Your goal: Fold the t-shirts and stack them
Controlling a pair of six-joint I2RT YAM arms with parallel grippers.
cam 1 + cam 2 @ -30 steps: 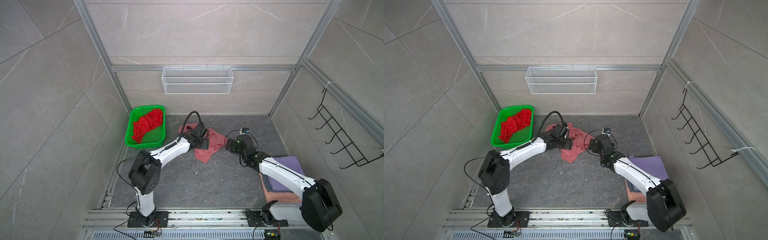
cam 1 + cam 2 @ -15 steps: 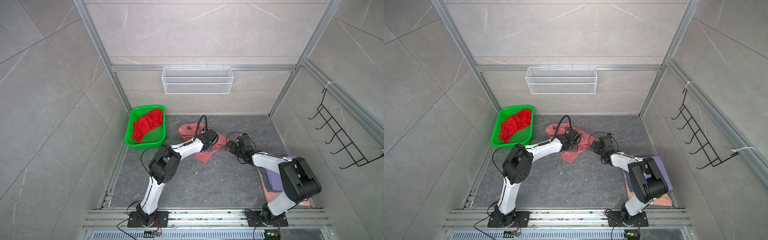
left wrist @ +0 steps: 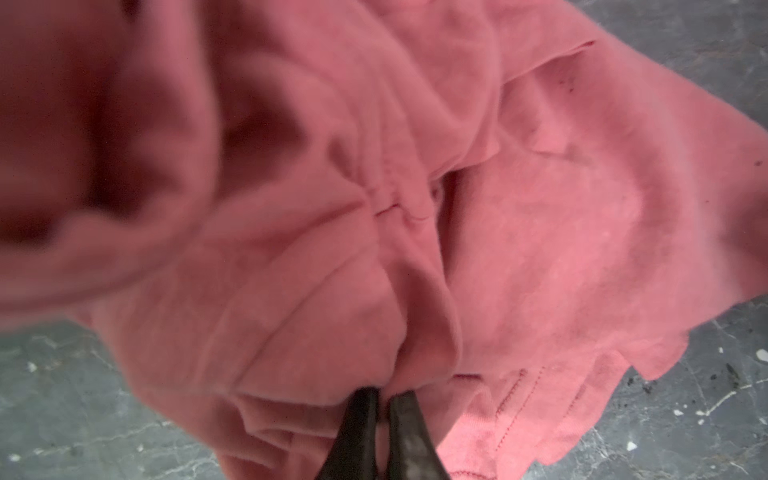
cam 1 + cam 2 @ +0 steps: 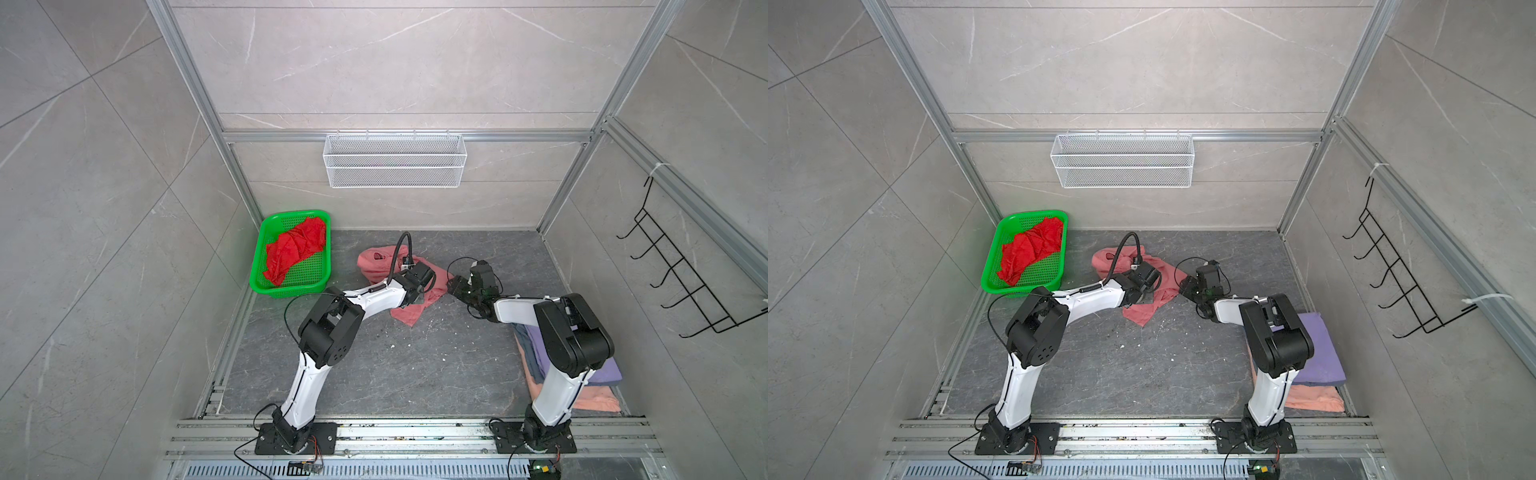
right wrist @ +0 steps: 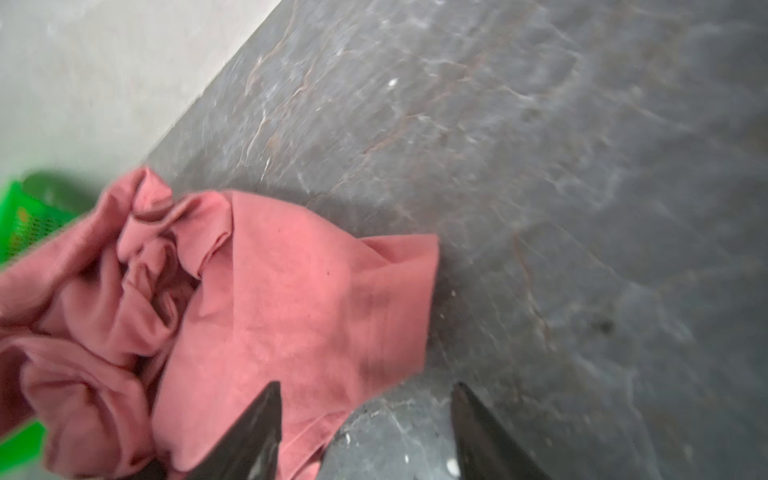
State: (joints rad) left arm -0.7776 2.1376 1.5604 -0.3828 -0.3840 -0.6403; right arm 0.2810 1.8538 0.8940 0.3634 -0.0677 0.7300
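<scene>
One red t-shirt (image 4: 295,249) lies in one green basket (image 4: 258,266). The left arm (image 4: 374,297) bends low, left fingers (image 3: 359,419) pinching one pink t-shirt (image 4: 409,313) mid-tabletop (image 4: 415,374). The right arm (image 4: 515,309) stretches low, right fingers (image 5: 257,428) spread at the shirt's edge. Three folded t-shirts (image 4: 1320,353) sit stacked on the right.

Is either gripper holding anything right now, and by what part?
Left gripper pinches a fold of the salmon-pink t-shirt; right gripper is open at its edge, holding nothing.

1. The crumpled, soft salmon-pink t-shirt (image 4: 374,268) is plain, with darker red stitching at its hems.
2. The rumpled bright red t-shirt (image 4: 295,253) is plain; the perforated plastic basket (image 4: 286,291) is vivid green.
3. The folded lavender tee (image 4: 1320,345), grey-blue tee (image 4: 525,347) and peach tee (image 4: 594,401) are unpatterned.
4. The stone-look table (image 4: 395,374) is dark grey with pale veins and white flecks.
</scene>
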